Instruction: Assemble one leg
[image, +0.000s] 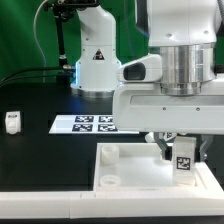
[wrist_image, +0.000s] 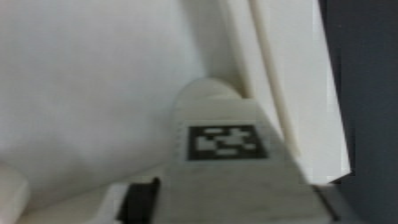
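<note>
Gripping the leg (image: 184, 157) between my fingers, I hold it upright over the near right part of the white panel (image: 120, 172), close against its raised rim. My gripper (image: 176, 150) is clenched on it, tag facing out. If I am off the corner socket, the leg could jam or tip. Whether it touches the panel is hidden; the socket itself is out of sight. Farther left lies a spare leg (image: 12, 122); beyond, the marker board (image: 85, 124).
</note>
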